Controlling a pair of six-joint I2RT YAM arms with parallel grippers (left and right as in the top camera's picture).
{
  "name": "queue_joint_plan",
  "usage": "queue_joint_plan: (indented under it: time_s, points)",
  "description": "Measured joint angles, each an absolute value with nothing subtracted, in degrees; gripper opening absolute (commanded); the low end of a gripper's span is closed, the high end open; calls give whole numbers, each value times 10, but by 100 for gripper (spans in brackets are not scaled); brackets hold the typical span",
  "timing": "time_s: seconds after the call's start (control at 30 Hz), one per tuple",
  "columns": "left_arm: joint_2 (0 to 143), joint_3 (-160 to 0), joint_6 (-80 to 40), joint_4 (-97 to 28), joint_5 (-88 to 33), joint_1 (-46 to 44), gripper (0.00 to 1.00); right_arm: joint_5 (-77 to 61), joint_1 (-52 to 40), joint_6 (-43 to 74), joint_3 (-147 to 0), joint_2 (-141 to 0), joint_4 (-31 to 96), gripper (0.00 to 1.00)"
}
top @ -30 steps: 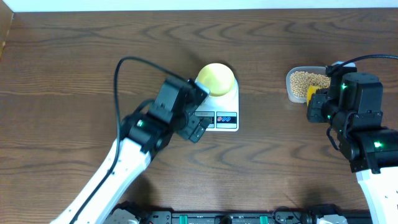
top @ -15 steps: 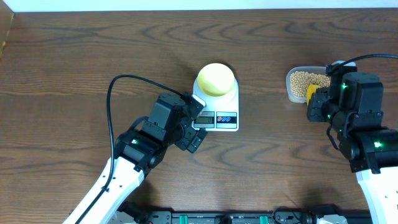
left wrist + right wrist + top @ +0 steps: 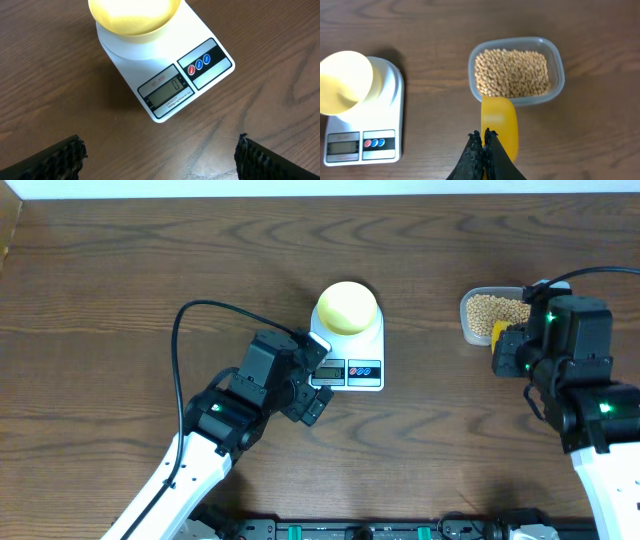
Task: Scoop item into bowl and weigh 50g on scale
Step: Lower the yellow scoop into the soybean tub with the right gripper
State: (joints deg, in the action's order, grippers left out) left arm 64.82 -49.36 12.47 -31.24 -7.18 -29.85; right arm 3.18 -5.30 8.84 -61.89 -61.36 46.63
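Since the pale-yellow bowl (image 3: 134, 15) sits, apparently empty, on the scale (image 3: 200, 75), the right hand (image 3: 483, 142), clamped on the yellow scoop (image 3: 499, 120), holds it at the rim of the clear tub (image 3: 557, 60) of beans (image 3: 512, 73) for loading, while the left hand (image 3: 160, 165) hovers by the scale, fingers apart and empty.

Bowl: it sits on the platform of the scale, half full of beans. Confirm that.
Wrong in one respect. The bowl does sit on the platform of the scale, but it is empty, as the overhead view shows. The beans lie in the clear tub.
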Motion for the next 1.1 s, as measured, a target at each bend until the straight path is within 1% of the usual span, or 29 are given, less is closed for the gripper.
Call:
queue_joint_plan:
  time_s: [0.4, 0.63, 0.83, 1.1]
  points:
    - [648, -494, 125, -312, -72, -298, 98, 26, 21, 133, -619, -711, 463, 1]
    - [648, -494, 125, -312, -72, -298, 98, -4, 62, 132, -619, -739, 397, 1]
    - [648, -494, 125, -312, -72, -298, 98, -33, 70, 130, -619, -743, 337, 1]
    - [648, -494, 125, -312, -72, -298, 98, -44, 70, 121, -619, -797, 317, 1]
